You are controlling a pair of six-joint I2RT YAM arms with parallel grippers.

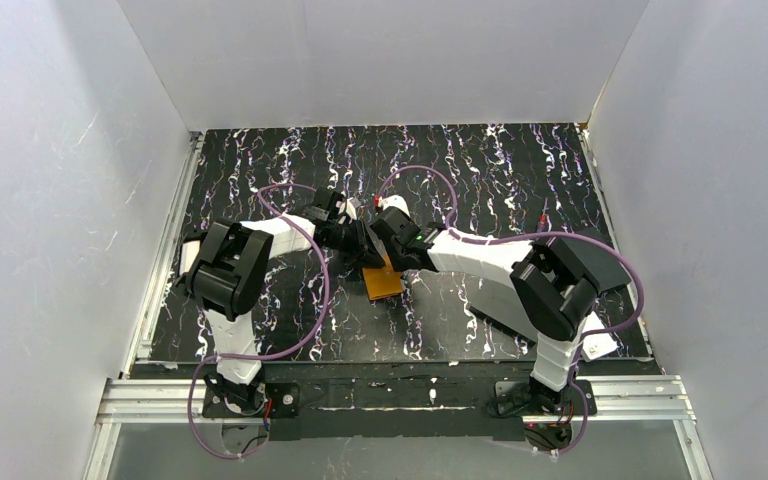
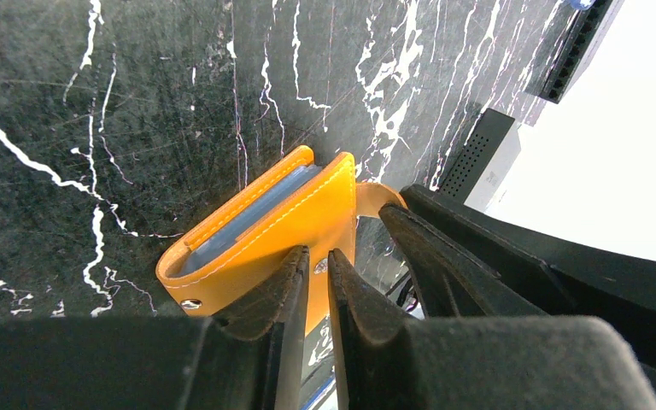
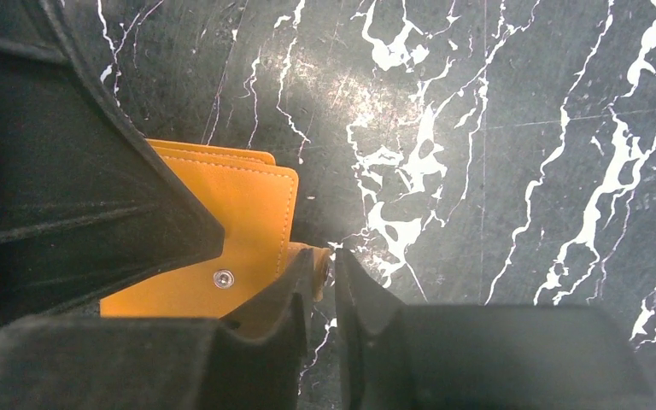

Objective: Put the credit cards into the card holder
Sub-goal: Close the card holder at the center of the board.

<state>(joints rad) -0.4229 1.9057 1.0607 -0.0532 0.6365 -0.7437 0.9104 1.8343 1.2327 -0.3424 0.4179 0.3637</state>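
The orange card holder (image 1: pixel 384 283) lies on the black marbled table between both arms. In the left wrist view the card holder (image 2: pixel 256 226) is slightly open and shows its grey-blue sleeves (image 2: pixel 243 218). My left gripper (image 2: pixel 318 260) is shut on the edge of its upper cover, beside a snap stud. My right gripper (image 3: pixel 325 266) is closing on the orange snap tab (image 3: pixel 318 256), next to the cover (image 3: pixel 239 213). In the top view the left gripper (image 1: pixel 360 243) and the right gripper (image 1: pixel 392 258) meet over the holder. No credit card shows clearly.
White walls stand on three sides of the table. A small white flat item (image 1: pixel 600 346) lies by the right arm's base, and another (image 1: pixel 188 256) at the table's left edge. The left gripper's black body (image 3: pixel 68 171) fills the left of the right wrist view.
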